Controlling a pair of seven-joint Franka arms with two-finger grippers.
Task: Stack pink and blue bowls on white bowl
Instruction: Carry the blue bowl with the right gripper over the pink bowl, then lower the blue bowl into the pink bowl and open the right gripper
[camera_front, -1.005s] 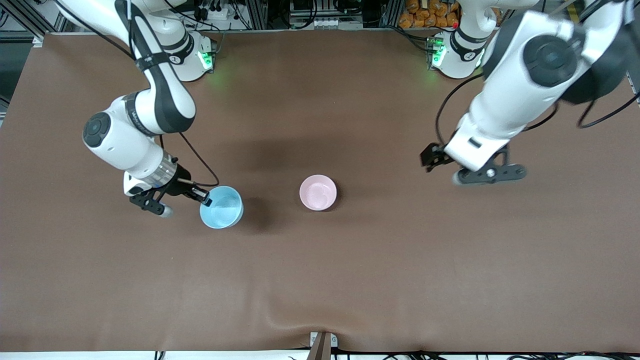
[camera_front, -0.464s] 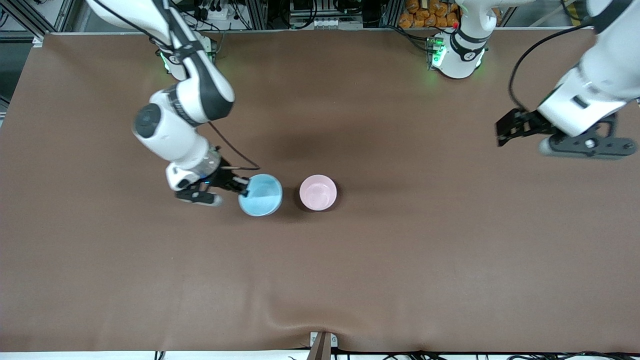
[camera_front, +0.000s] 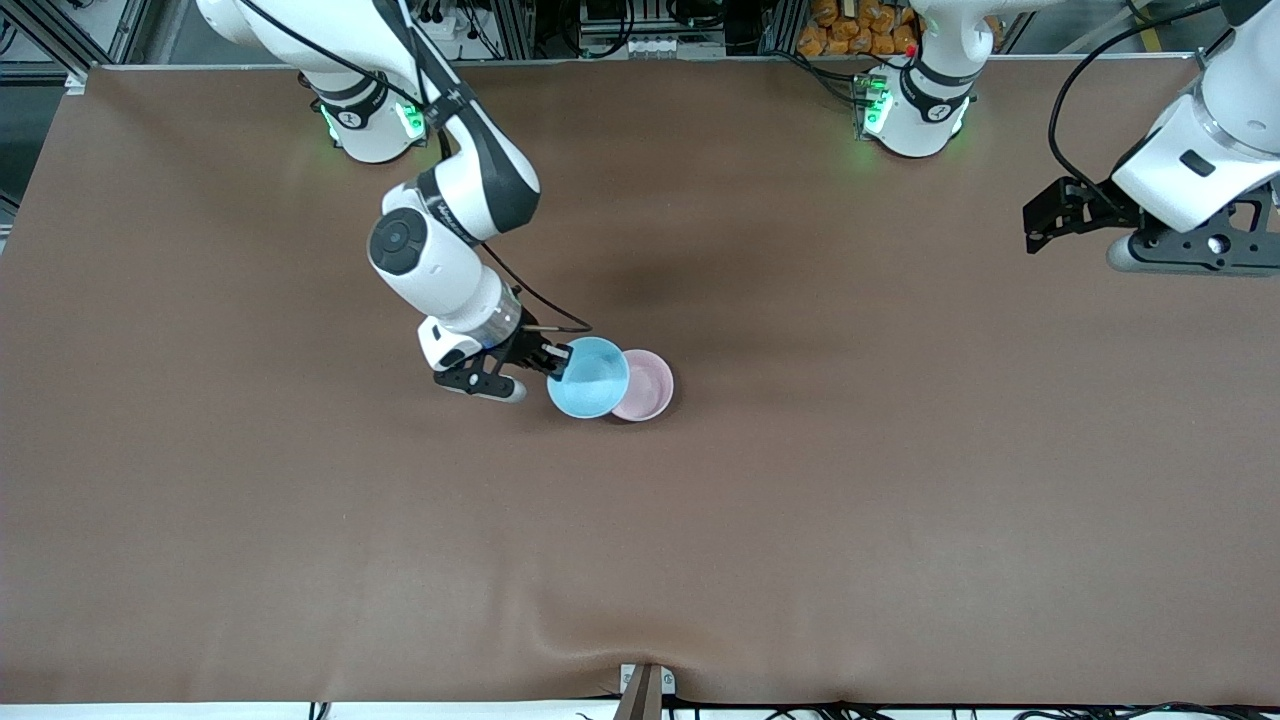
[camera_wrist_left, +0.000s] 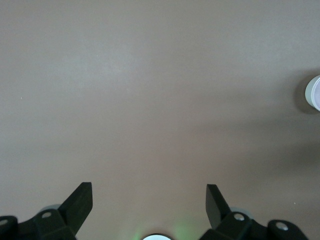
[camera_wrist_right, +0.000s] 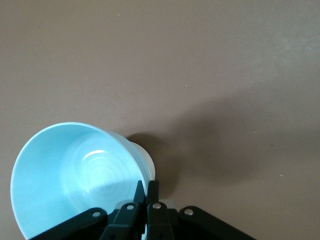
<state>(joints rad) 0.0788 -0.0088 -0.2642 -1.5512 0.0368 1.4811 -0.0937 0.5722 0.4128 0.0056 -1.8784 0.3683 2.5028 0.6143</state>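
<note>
My right claw (camera_front: 553, 362) is pinching the rim of the blue bowl (camera_front: 588, 377), fingers pressed tight on either side of the wall (clear in the right wrist view, claw (camera_wrist_right: 146, 192) clamped on the bowl (camera_wrist_right: 75, 175) edge). The blue bowl is up off the tabletop (camera_front: 640, 560), tilted, hanging partly over the pink bowl (camera_front: 648, 385) and covering the side of it toward the right arm's end. The pink bowl sits upright near the middle of the tabletop; whether it sits inside another bowl I cannot tell. In the right wrist view a pale rim (camera_wrist_right: 145, 160) peeks out under the blue bowl. My left claw (camera_front: 1050, 215) waits over the left arm's end of the tabletop, fingers (camera_wrist_left: 80, 202) spread wide, holding nothing. A small pale round thing (camera_wrist_left: 314, 93) shows at the edge of the left wrist view.
</note>
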